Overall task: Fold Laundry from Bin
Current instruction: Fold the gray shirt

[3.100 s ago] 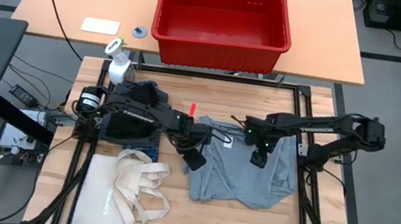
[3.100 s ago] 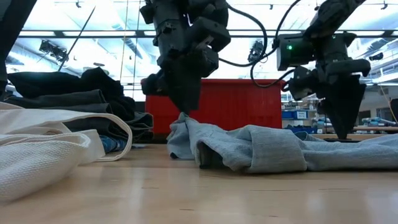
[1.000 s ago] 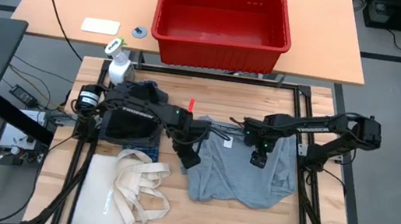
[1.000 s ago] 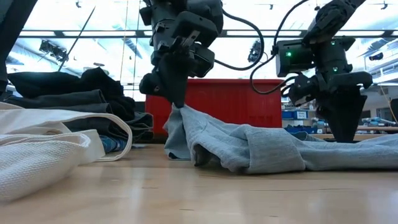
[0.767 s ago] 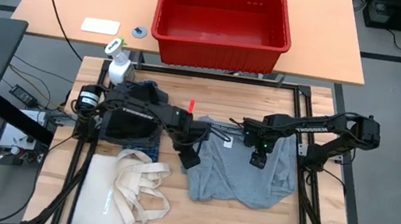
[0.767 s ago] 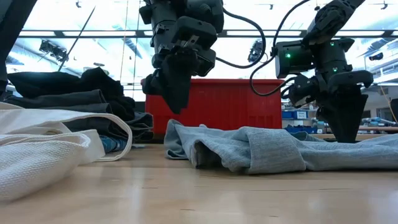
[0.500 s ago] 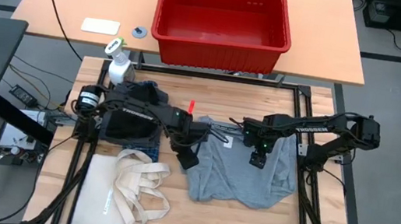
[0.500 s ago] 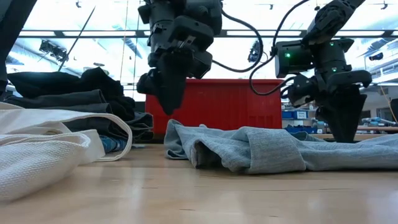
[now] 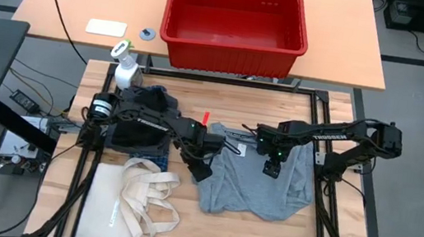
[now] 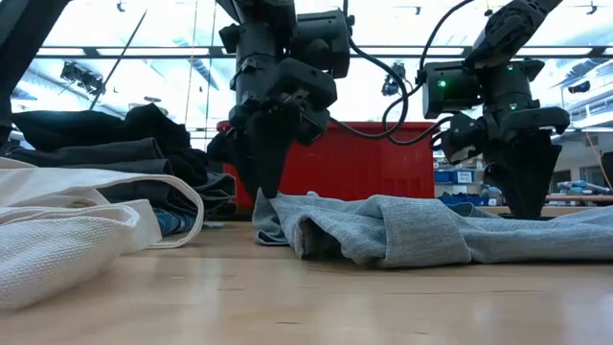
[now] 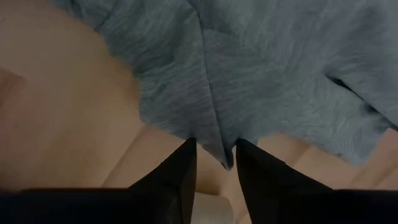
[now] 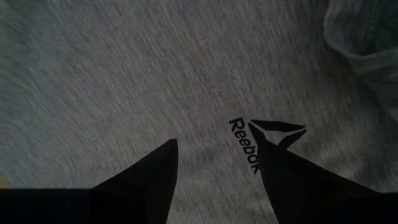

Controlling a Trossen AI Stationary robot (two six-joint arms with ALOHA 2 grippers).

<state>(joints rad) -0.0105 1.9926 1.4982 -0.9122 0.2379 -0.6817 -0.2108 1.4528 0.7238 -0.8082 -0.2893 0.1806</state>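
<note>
A: Low view first: what are you doing?

B: My left gripper [image 11: 214, 163] is hovering, jaws narrowly parted, empty, over the grey shirt [image 9: 257, 183] edge on the table [image 9: 262, 234]. I judge regrasping comes next.

A: And farther?

B: My right gripper [image 12: 214, 165] is pressing cloth, jaws apart. The bin [image 9: 235, 14] looks empty; its floor is hard to make out.

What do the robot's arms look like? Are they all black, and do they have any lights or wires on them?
Both arms are black and chunky, built from jointed segments. The left arm has white lettering along its side. The right arm shows a small green light near its wrist. Black cables loop off both. Each end effector, left and right, ends in two dark, pointed, wedge-shaped fingers.
</note>
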